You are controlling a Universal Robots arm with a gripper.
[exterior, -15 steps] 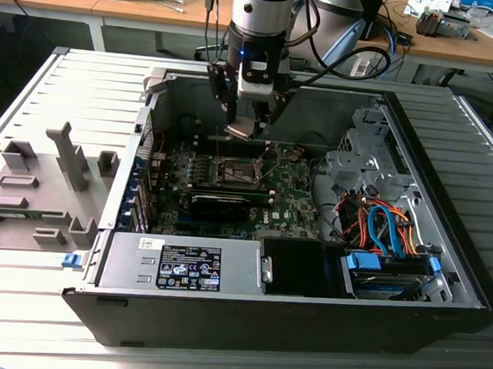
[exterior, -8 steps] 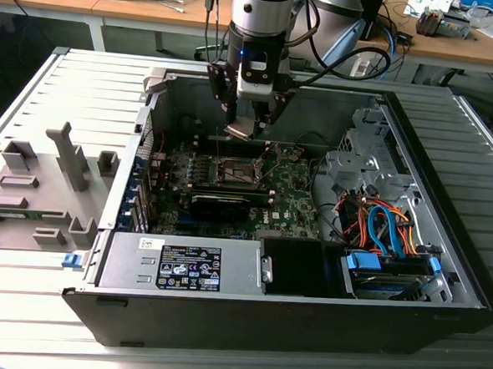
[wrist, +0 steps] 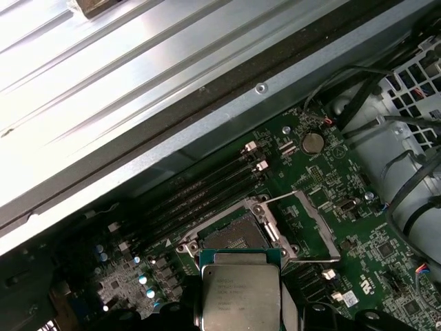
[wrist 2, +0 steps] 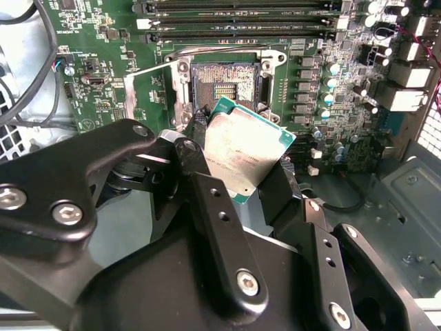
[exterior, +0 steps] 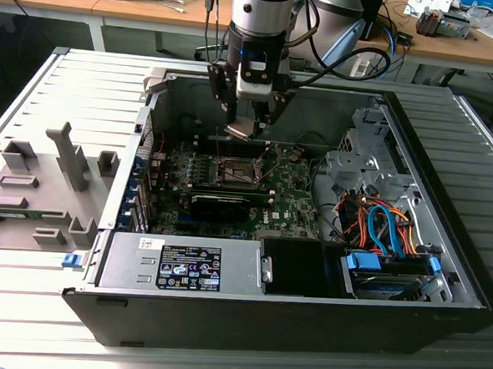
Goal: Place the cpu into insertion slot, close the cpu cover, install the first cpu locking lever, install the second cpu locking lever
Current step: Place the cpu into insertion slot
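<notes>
Clamped on the cpu (wrist 2: 249, 157): gripper (wrist 2: 241, 165), its two black metal fingers (wrist 2: 207, 200) angular and bolted, pressing opposite edges of the chip. Flat, square, silvery-tan face with a dull sheen and a thin green rim; held tilted in the second wrist view, clear of the board. Seen in the exterior view hanging inside the open case (exterior: 222, 317), above the insertion slot (exterior: 235, 172) and apart from it.

Just beyond the chip in the second wrist view, that slot: a square socket, dark in the centre with a patch of fine contacts, edged in silvery metal, nothing seated in it. At one side in the first wrist view, the cpu cover (wrist: 318, 226), a thin silvery frame swung open, with slim wire levers (wrist: 279, 198) standing free beside it.

Around the socket, the green motherboard (exterior: 294, 197), crowded with small cylindrical capacitors and flanked by long black memory slots (wrist: 200, 193). Near these, a shiny coin cell (wrist: 312, 143).

Within the same dark sheet-metal case: a grey boxy power supply (exterior: 183, 264) along the near wall, and orange and blue cables (exterior: 382, 226) bundled over a drive bay at the exterior view's right. Under it all, a ribbed metal table (exterior: 69, 82).
</notes>
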